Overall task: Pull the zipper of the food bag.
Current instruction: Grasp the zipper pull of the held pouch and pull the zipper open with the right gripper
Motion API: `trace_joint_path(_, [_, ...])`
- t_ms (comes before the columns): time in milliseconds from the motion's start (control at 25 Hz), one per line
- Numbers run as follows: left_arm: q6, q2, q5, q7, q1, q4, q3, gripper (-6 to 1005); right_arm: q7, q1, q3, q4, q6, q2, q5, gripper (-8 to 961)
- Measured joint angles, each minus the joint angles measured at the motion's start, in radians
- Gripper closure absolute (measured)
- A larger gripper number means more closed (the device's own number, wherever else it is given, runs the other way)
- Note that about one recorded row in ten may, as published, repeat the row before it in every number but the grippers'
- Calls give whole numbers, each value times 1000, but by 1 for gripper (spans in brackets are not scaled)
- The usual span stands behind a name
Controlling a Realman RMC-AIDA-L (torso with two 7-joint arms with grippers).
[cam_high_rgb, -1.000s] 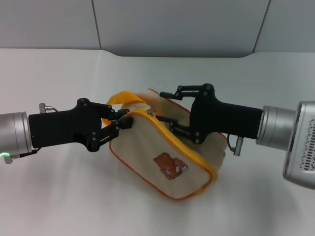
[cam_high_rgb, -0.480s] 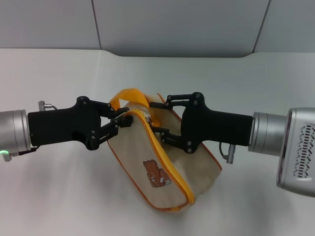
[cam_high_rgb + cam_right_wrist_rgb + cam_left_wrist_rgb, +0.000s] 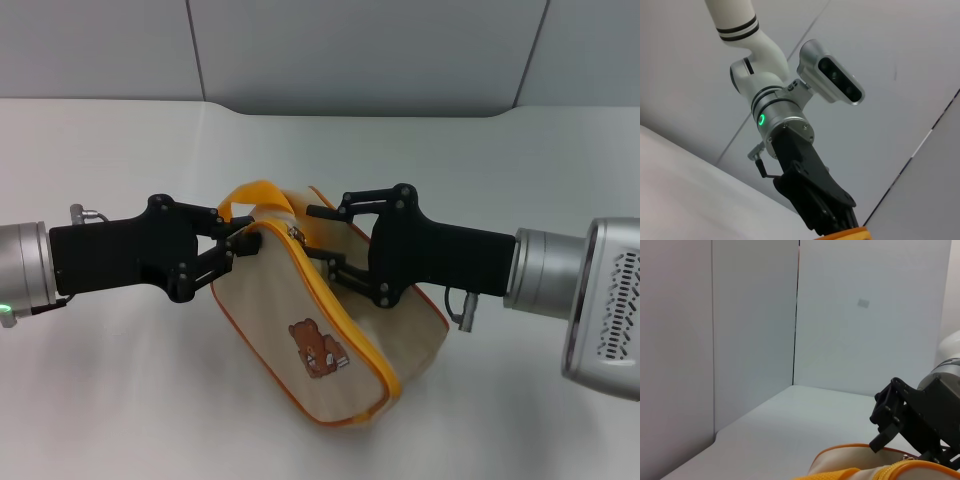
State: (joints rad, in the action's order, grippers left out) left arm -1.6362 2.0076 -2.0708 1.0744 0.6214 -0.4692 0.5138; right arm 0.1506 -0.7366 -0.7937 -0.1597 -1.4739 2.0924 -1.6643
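The beige food bag (image 3: 300, 320) with orange piping and a brown bear patch (image 3: 318, 350) lies slanted at the table's middle. Its yellow strap loop (image 3: 255, 192) arches at the far-left end. The zipper (image 3: 345, 315) runs along the top edge, and its small silver pull (image 3: 297, 232) sits at the strap end. My left gripper (image 3: 246, 238) is shut on the bag's end just below the strap. My right gripper (image 3: 315, 236) is right beside the pull, with its jaws apart above and below it. The right gripper (image 3: 885, 427) and bag top (image 3: 860, 467) show in the left wrist view. The left gripper (image 3: 837, 222) shows in the right wrist view.
The white table (image 3: 120, 400) stretches all round the bag. Grey wall panels (image 3: 350, 50) stand behind the table's far edge.
The bag has turned, its bear end swinging nearer me and leftward. My right gripper has moved left toward the pull. My left gripper has shifted slightly left, still holding the bag's end.
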Motion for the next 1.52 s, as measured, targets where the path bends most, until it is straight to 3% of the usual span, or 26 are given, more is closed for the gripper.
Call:
trace_joint_path(160, [1,1,0,1,3,-1,0,866,0,-9,-1,16,6,0,-1,638])
trace_joint_path(1120, [26,9,1,15,8,-8,0,870,102,-23,-15,59,46,0,3,631])
trace_joint_path(1520, [20,15,2,15,8,-8,4,880,127,-42,17,104,84,0,7,908])
